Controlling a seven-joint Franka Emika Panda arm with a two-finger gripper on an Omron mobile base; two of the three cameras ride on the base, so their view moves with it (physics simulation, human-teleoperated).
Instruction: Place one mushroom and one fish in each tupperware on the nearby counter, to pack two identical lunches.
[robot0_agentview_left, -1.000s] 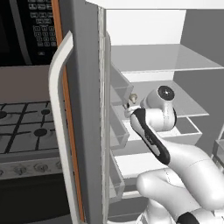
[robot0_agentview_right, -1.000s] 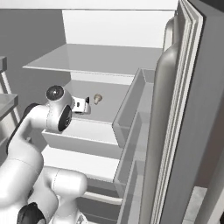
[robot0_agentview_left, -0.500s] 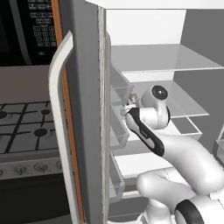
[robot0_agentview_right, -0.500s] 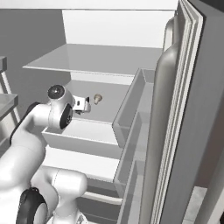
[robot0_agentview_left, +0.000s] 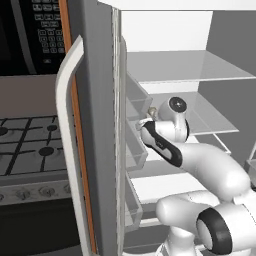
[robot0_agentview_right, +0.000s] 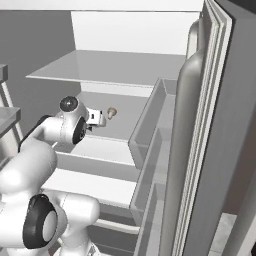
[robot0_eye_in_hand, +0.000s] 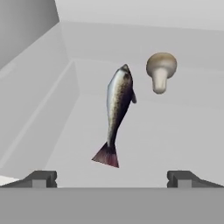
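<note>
One fish and one mushroom in reach, neither packed yet
In the hand view the jaws stand wide and hold nothing, tips at the bottom corners; the fish (robot0_eye_in_hand: 117, 113) lies on the fridge shelf (robot0_eye_in_hand: 175, 135) at centre frame, tail nearest, with the mushroom (robot0_eye_in_hand: 161, 70) beyond it at upper right, apart from it; by my reading, every pick and placement is left

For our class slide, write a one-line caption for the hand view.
Open end effector faces a fish and mushroom on the fridge shelf.
</note>
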